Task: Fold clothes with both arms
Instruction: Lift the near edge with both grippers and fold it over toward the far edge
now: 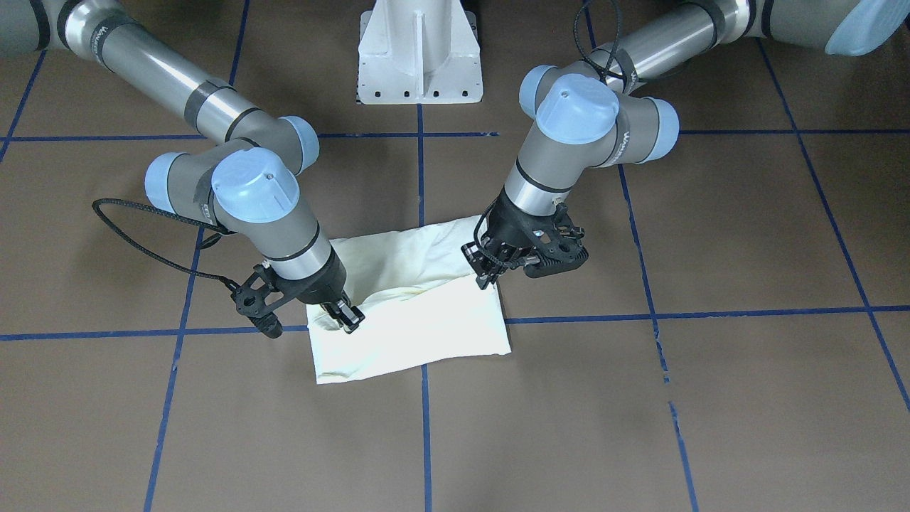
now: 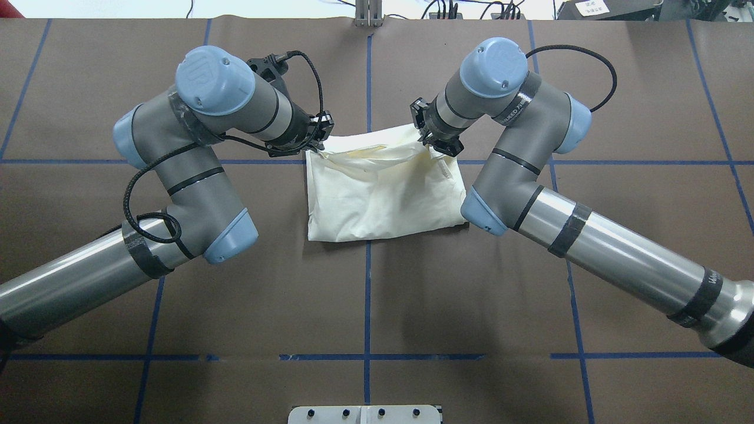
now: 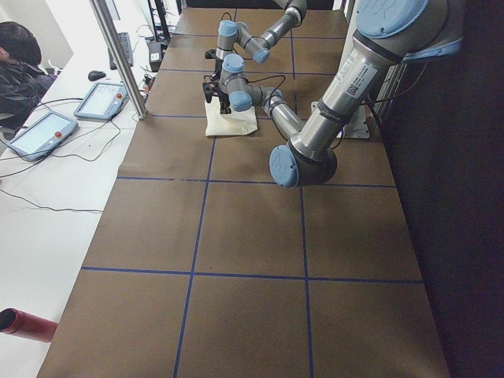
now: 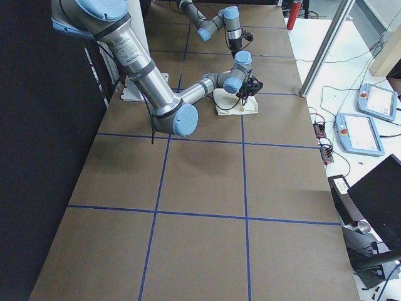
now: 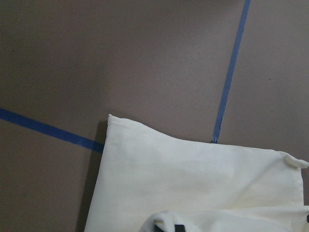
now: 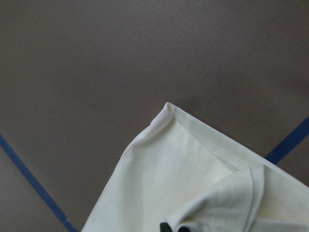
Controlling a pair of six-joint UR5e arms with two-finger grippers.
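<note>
The clothes (image 2: 383,200) lie as a folded cream rectangle in the table's middle, plain side up, with no print showing. They also appear from the front (image 1: 419,334). My left gripper (image 2: 315,148) is shut on the far left corner of the upper layer, the same gripper (image 1: 489,276) being on the right in the front view. My right gripper (image 2: 433,143) pinches the far right corner and shows in front as well (image 1: 348,318). A raised fold runs between the two. In each wrist view a bunched cloth edge (image 5: 166,220) (image 6: 217,203) sits at dark fingertips (image 6: 166,226).
The white pedestal base (image 1: 419,57) stands at the robot's side of the table. Blue tape lines (image 2: 368,294) grid the brown surface. Beyond the far edge a person (image 3: 20,71) sits by control tablets (image 3: 102,98) and a metal post (image 3: 118,55).
</note>
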